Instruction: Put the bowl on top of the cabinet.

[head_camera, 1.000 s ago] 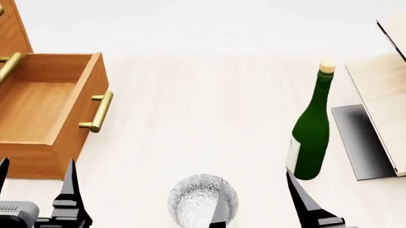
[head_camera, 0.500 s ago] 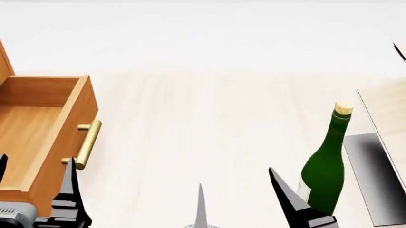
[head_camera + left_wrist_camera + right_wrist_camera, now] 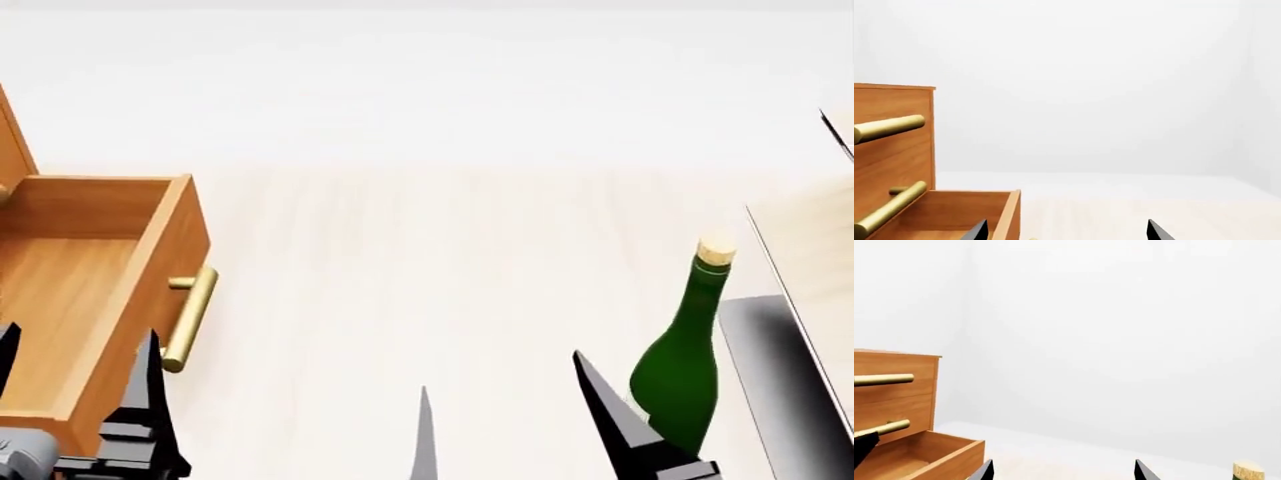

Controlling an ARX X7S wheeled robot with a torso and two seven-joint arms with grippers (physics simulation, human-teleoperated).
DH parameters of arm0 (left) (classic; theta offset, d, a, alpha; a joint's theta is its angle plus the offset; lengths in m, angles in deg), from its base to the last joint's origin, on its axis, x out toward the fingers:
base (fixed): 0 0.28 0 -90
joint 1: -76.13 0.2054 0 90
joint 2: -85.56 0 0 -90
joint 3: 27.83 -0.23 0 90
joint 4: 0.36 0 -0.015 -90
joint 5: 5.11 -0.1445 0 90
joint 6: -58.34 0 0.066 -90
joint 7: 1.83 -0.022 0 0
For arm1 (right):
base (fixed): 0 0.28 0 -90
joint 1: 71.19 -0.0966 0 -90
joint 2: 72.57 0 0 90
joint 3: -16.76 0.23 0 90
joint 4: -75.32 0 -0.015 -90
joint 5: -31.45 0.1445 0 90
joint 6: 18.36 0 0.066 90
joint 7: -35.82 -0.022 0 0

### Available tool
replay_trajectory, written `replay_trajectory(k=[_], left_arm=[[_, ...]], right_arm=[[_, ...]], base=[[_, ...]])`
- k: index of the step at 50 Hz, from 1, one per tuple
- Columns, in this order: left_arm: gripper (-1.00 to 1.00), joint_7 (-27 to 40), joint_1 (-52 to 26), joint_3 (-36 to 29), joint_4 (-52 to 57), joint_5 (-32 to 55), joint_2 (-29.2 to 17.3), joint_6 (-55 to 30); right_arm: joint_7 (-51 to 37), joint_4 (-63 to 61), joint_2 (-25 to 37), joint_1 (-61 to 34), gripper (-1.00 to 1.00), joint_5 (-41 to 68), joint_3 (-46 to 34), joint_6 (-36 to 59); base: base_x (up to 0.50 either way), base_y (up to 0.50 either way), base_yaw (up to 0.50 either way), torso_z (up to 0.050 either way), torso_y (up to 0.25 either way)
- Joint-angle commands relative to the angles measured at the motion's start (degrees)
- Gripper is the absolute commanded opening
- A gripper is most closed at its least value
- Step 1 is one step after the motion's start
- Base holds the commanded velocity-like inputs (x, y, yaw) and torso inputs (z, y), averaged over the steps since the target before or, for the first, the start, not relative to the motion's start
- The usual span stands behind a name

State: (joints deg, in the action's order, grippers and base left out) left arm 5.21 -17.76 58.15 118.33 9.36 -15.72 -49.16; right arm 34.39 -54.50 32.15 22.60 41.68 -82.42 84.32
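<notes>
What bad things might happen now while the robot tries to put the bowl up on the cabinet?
1. The green bottle stands right beside the right gripper; a sideways swing might topple it.
2. The cabinet has an open drawer sticking out by the left gripper, so an arm might bump it.
3. No view shows the bowl now, so its grip can't be checked; it might slip.

- The bowl, in sight at the right gripper's (image 3: pixel 514 440) left finger a second ago and only a sliver of rim half a second ago, is now out of the head view
- The bottle (image 3: pixel 681 365) sits lower and further right than a second ago
- The open drawer (image 3: pixel 94 300) has slid toward the left edge, with less of the cabinet (image 3: pixel 14 150) showing
- The rack (image 3: pixel 814 270) has moved further off the right edge
</notes>
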Motion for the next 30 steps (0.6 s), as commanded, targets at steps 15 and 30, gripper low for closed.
replay_trajectory(k=[15, 30], left_arm=[[1.0, 0.56, 0.19, -0.35, 0.07, 3.35, -1.61, 0.42], [1.0, 0.7, 0.38, -0.76, 0.69, 4.95, -2.52, 0.57]], right_arm=[[-1.47, 0.35, 1.07, 0.34, 1.0, -0.29, -0.88, -1.58], [-2.31, 0.34, 1.62, 0.36, 1.0, -0.06, -1.07, -1.99]], base=[[0.0, 0.0, 0.0, 0.05, 0.0], [0.0, 0.0, 0.0, 0.05, 0.0]])
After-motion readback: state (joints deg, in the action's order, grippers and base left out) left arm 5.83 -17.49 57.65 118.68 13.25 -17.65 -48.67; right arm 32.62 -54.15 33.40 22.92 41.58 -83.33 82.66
